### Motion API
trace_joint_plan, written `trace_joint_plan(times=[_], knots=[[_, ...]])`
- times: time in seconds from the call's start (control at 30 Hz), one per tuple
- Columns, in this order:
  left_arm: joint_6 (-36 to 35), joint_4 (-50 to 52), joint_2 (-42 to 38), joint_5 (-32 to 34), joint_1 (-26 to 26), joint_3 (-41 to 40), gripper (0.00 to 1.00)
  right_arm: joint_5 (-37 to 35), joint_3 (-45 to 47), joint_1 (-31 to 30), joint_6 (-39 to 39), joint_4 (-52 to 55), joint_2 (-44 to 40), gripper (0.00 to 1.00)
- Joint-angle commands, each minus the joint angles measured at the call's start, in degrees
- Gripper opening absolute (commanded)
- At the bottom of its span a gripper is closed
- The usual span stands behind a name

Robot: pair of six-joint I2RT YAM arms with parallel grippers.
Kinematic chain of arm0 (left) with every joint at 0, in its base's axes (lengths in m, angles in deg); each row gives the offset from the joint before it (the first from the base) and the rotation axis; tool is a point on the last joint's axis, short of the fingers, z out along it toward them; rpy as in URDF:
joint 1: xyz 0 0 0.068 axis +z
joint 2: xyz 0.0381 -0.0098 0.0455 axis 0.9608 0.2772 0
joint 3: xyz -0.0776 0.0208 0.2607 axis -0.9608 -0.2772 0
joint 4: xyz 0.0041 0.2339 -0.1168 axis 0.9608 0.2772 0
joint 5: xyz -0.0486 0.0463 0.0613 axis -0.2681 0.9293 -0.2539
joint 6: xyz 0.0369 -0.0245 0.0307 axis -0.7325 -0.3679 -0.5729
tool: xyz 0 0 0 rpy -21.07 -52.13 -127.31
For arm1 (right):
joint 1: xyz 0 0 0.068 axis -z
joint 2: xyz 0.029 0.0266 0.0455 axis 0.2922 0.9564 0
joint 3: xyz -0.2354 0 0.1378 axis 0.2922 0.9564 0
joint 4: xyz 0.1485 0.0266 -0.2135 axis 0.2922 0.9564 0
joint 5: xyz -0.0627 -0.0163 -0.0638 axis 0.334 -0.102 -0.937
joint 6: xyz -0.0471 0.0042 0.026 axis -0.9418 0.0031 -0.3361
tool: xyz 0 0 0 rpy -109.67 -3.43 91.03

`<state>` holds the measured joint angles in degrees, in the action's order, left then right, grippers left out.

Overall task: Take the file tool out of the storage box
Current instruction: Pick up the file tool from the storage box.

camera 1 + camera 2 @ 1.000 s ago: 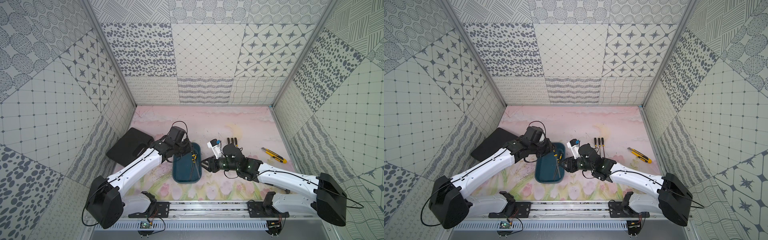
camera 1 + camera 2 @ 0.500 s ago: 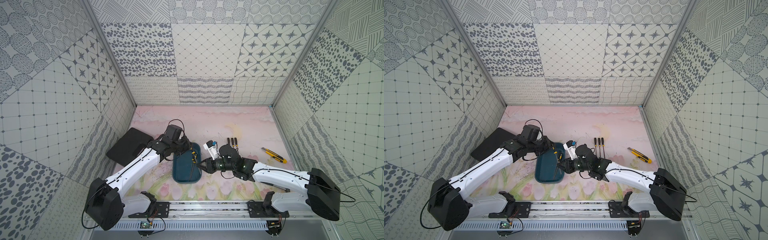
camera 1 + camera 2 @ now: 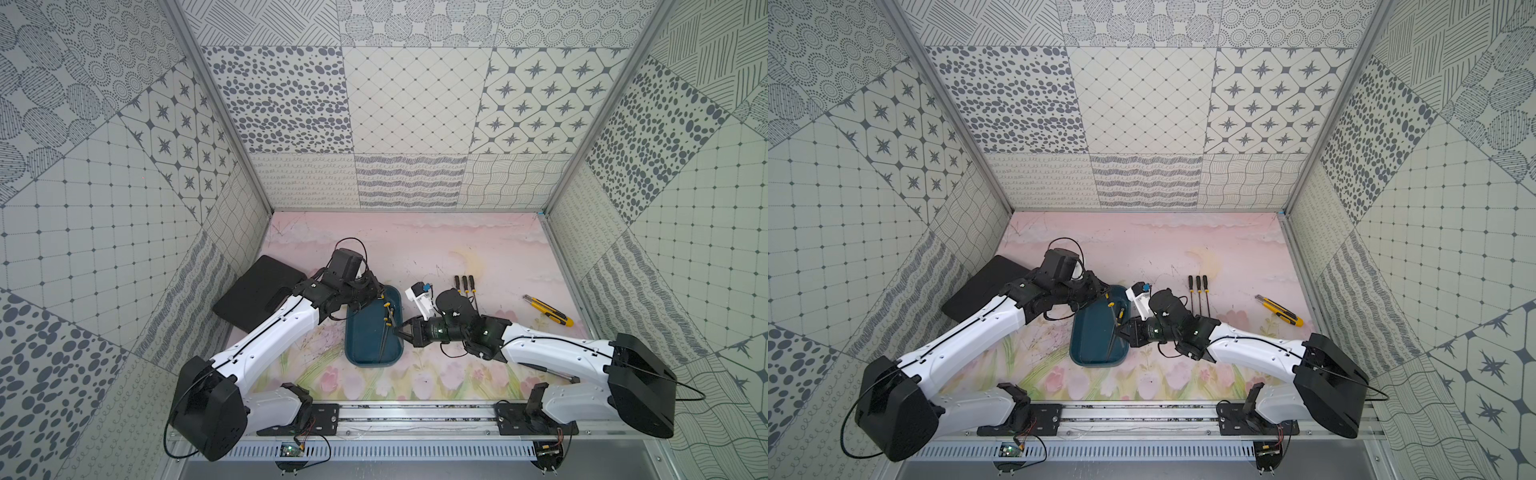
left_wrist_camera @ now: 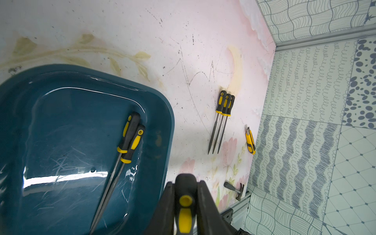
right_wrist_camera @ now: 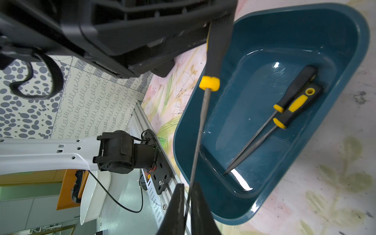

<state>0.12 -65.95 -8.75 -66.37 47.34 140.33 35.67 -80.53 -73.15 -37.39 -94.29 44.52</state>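
Pointing tip-first into right gripper [image 5: 188,187]: file tool [image 5: 200,130]

Six files [image 4: 224,105]; one storage box [image 4: 160,126], utility knife [image 4: 250,142], board [image 3: 257,297], hammer [image 4: 234,188].

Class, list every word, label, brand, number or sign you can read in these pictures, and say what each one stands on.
No text can be read anywhere in these pictures.
On the storage box: nothing, it is plain.
On the files in the box: black and yellow handles, no lettering shows.
On the held file: no lettering shows.
On the utility knife: too small to tell any brand.
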Motion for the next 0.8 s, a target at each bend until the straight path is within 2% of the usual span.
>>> trace_joint_plan(times=[0.0, 0.13, 0.2, 0.63, 0.77], knots=[[-0.17, -2.92, -0.10, -1.41, 0.22, 0.74, 0.11, 0.19, -1.74, -0.36, -0.96, -2.49, 0.33, 0.08], [-0.49, -3.04, 0.28, -1.93, 0.23, 0.63, 0.11, -0.41, -2.62, -0.36, -1.72, -0.99, -0.05, 0.10], [-0.67, -3.10, 0.52, -2.01, 0.28, 0.65, 0.11, -0.63, -2.70, -0.33, -1.79, -0.88, -0.07, 0.16], [-2.72, -1.89, 0.92, -1.42, 0.20, 1.21, 0.10, -1.59, -3.59, -0.35, -2.94, 1.51, -0.58, 0.17], [-3.16, -1.23, 0.69, -1.21, 0.21, 1.45, 0.10, -1.75, -3.54, -0.40, -3.03, 1.75, -0.69, 0.23]])
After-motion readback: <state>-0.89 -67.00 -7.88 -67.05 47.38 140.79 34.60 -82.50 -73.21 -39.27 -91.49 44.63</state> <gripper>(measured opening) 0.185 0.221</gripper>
